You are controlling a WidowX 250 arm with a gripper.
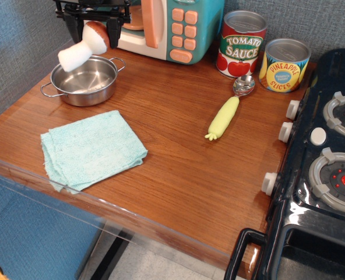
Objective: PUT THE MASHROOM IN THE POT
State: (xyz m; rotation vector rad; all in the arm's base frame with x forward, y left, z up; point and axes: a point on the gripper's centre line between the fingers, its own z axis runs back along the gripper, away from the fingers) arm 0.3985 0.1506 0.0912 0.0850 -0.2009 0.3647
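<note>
The mushroom (79, 50) has a cream-white stem and a reddish-brown cap. My black gripper (95, 23) is shut on its cap at the top left and holds it tilted, stem down-left, above the pot. The pot (84, 80) is a shallow shiny steel pot with two wire loop handles. It stands empty on the wooden table at the back left. The stem's end hangs over the pot's far left rim, apart from it.
A toy microwave (172, 26) stands just behind the gripper. A folded teal cloth (90, 150) lies in front of the pot. A metal spoon with a yellow-green handle, two tin cans (242, 44) and a toy stove (324, 157) are to the right.
</note>
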